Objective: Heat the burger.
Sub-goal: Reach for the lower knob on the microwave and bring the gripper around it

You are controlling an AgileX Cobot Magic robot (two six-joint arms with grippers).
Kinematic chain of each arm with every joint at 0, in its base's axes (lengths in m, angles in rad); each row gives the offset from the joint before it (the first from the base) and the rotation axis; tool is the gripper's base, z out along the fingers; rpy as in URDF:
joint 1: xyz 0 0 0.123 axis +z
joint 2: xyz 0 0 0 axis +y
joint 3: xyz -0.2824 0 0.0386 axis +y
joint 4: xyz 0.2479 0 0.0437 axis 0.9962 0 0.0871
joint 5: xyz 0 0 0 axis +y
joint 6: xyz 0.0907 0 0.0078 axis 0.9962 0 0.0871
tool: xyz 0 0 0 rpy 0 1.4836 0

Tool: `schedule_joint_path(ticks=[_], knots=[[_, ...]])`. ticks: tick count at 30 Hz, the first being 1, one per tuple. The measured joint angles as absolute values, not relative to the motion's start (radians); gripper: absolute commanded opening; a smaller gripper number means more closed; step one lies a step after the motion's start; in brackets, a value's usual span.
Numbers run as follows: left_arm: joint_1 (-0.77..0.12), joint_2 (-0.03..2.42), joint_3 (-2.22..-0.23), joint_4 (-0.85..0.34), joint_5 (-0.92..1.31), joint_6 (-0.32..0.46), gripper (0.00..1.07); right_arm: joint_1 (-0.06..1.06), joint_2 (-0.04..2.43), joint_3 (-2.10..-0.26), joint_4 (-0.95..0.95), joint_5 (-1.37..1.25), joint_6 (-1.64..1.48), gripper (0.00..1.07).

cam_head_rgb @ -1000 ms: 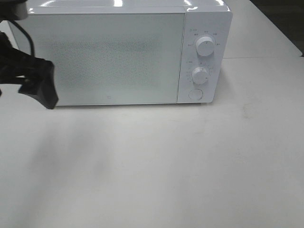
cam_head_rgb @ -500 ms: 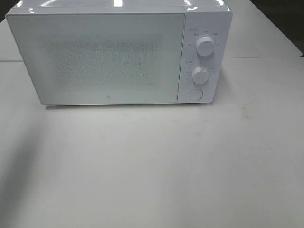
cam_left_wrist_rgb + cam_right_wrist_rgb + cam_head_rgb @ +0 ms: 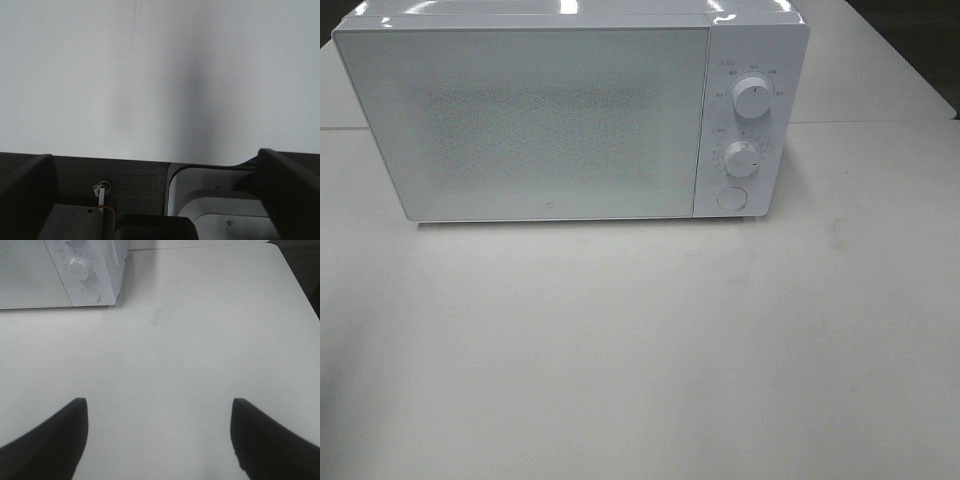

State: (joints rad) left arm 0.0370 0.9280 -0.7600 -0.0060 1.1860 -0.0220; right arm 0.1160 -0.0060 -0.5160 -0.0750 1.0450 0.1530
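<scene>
Though the burger shows in no view, perhaps inside the shut microwave (image 3: 570, 115), it likely handles light, soft and layered: grip gently across the bun.
Left pincer (image 3: 155, 159): spread, empty, sees a white surface's edge and dark floor with equipment beyond.
Microwave front: whole only from high.
Right pincer (image 3: 159, 405): spread, empty, over tabletop (image 3: 200, 340); sees the knob (image 3: 79, 267) corner.

Shut microwave (image 3: 550, 120) blocks rear; table (image 3: 640, 350) foreground passable.
</scene>
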Motion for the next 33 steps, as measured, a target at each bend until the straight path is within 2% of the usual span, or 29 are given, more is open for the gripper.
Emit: schedule_joint_path(ticks=[10, 12, 15, 20, 33], knots=[[0.037, 0.68, -0.595, -0.007, 1.142, -0.019, 1.0, 0.116, -0.006, -0.516, -0.075, 1.045, 0.153, 0.75], [0.037, 0.551, -0.552, -0.007, 1.123, -0.019, 1.0, 0.116, -0.006, -0.516, -0.075, 1.045, 0.153, 0.75], [0.037, 0.515, -0.543, -0.007, 1.115, -0.019, 1.0, 0.116, -0.006, -0.516, -0.075, 1.045, 0.153, 0.75], [0.037, 0.297, -0.502, -0.01, 1.054, -0.01, 1.0, 0.116, -0.006, -0.516, -0.075, 1.045, 0.153, 0.75], [0.037, 0.037, -0.501, -0.014, 1.044, 0.0, 1.0, 0.116, -0.006, -0.516, -0.075, 1.045, 0.153, 0.75]])
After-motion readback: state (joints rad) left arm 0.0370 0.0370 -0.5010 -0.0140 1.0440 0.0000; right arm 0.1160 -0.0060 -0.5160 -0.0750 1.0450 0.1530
